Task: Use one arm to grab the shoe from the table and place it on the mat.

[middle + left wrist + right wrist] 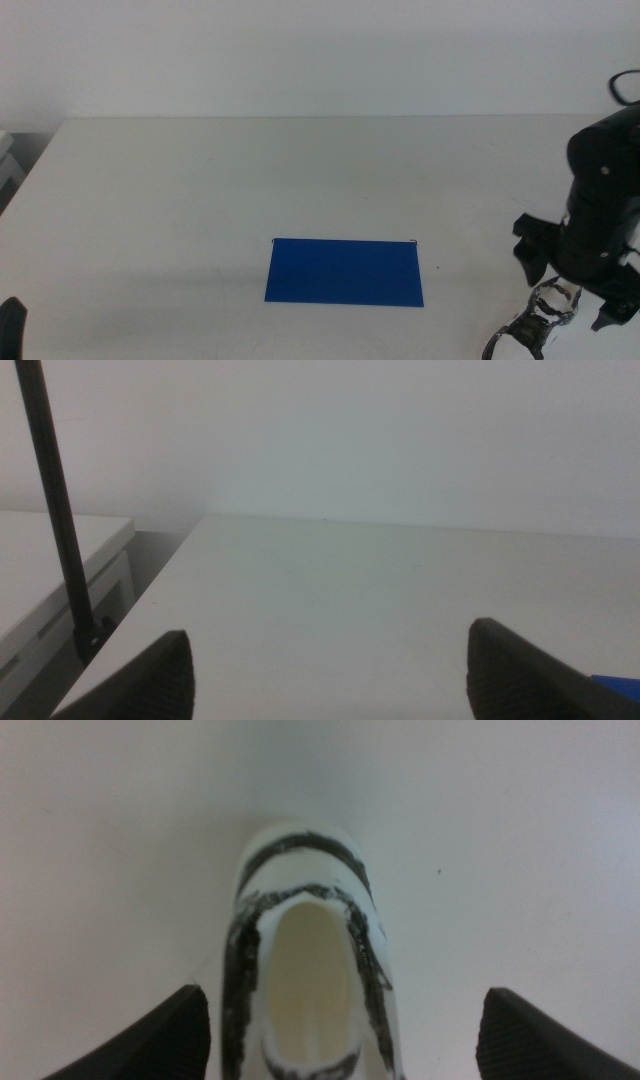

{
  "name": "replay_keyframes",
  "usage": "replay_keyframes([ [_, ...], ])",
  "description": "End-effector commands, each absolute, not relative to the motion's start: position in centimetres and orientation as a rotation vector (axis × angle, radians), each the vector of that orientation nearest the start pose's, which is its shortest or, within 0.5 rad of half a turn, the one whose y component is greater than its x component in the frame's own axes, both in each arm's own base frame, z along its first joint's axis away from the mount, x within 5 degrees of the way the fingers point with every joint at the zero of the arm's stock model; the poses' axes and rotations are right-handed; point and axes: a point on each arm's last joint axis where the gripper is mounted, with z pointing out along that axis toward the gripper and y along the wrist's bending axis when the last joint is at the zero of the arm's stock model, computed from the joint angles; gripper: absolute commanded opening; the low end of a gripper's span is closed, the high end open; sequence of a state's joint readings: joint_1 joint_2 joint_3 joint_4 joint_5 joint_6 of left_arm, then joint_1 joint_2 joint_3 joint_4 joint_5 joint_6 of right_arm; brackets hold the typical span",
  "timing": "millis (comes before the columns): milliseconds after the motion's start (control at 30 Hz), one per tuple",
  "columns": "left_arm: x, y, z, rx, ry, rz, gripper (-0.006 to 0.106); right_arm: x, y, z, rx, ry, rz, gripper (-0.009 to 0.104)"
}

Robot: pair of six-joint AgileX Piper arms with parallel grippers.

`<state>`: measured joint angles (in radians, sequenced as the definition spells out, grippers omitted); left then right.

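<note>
The shoe (310, 970) is a small white sneaker with black trim, seen from above with its opening facing the camera. It rests on the white table between the two wide-apart jaws of my right gripper (345, 1005), which is open and not touching it. From the middle view, the right gripper (568, 290) hangs over the shoe (525, 330) at the table's front right corner. The deep blue mat (345, 271) lies flat at front centre, to the left of the shoe. My left gripper (330, 640) waits open and holds nothing at the front left edge (12, 320).
A thin black pole (55, 510) and a white side unit (50, 570) stand beyond the table's left edge. A white wall backs the table. A sliver of the mat (615, 682) shows in the left wrist view.
</note>
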<state>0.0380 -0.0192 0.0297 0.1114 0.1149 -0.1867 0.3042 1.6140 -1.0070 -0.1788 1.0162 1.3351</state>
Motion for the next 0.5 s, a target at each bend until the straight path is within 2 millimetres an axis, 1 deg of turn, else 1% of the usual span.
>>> replay_keyframes([
  [0,5.6,0.2,20.0,-0.092,1.522,-0.035,0.094,27.9,7.3,21.6,1.321,2.676,-0.1,0.087],
  [200,5.6,0.2,20.0,-0.092,1.522,-0.035,0.094,28.4,7.6,19.6,1.324,2.733,-0.139,0.086],
  [300,5.6,0.2,20.0,-0.092,1.522,-0.035,0.094,28.6,7.8,19.0,1.336,2.747,-0.151,0.082],
  [367,5.6,0.2,20.0,-0.092,1.522,-0.035,0.094,28.7,7.8,18.8,1.339,2.748,-0.141,0.076],
  [467,5.6,0.2,20.0,-0.092,1.522,-0.035,0.094,28.7,7.9,18.8,1.34,2.745,-0.131,0.061],
])
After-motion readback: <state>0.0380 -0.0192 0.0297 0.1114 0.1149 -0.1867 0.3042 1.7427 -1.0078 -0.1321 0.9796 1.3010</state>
